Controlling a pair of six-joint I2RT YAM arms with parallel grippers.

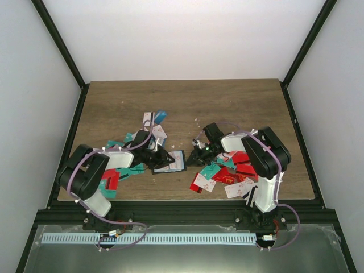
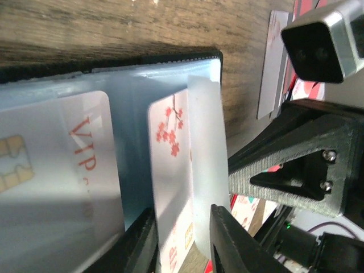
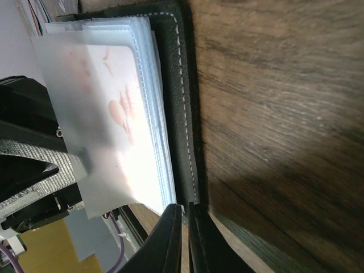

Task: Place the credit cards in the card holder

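The black card holder lies open on the table between both grippers. In the left wrist view its pale blue sleeves hold a VIP card. My left gripper has a white card with red blossoms and a frosted sleeve flap between its fingers. The card's far end lies in the sleeves. My right gripper is shut on the edge of the holder's black cover. The blossom card shows through the raised flap.
Loose red, teal and white cards lie in a heap by the left arm, a few behind the holder, and a heap under the right arm. Black frame rails bound the table's sides.
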